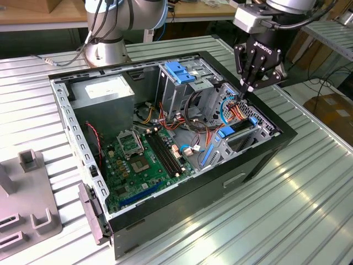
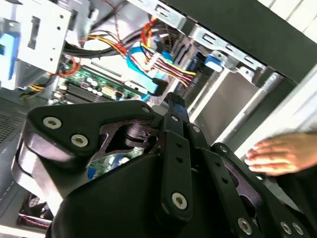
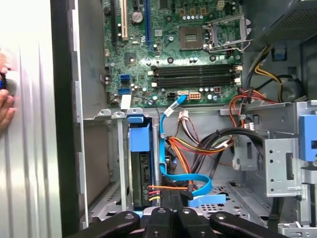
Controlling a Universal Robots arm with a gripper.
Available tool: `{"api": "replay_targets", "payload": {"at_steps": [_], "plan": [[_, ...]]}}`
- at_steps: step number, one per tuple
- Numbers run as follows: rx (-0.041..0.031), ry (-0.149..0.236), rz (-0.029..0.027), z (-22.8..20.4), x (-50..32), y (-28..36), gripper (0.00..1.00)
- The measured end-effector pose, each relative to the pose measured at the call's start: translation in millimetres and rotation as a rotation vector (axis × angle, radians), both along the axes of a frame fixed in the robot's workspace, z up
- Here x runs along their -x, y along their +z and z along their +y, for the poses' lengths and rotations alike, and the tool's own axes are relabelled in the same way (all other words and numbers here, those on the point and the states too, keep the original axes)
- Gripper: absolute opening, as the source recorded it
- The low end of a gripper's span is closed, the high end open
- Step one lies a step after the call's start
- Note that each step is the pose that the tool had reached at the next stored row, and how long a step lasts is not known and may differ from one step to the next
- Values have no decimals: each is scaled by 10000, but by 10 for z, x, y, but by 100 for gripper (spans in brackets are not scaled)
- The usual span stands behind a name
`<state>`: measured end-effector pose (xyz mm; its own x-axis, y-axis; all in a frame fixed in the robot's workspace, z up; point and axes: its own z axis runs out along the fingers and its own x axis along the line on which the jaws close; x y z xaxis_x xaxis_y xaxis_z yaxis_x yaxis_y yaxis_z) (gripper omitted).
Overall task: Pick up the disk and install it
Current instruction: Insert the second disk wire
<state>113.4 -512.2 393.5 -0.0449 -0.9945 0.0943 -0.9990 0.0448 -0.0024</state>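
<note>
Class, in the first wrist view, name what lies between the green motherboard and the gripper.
In the first wrist view, between the motherboard and the gripper run loose cables: a blue flat cable and orange, red and yellow wires.

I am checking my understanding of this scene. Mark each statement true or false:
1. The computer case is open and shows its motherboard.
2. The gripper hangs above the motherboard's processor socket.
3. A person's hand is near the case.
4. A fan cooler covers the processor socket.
1. True. The computer case lies open, and the green motherboard is exposed.
2. False. The gripper hangs over the blue and orange cables at the case's end on the exterior view's right.
3. True. A hand shows just outside the case wall in the second wrist view.
4. False. The processor socket is bare.
</note>
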Motion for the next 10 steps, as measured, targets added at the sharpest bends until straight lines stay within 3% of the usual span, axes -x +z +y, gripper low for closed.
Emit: {"api": "replay_targets", "payload": {"at_steps": [10], "plan": [[4, 0, 0, 9, 0, 1, 10]]}}
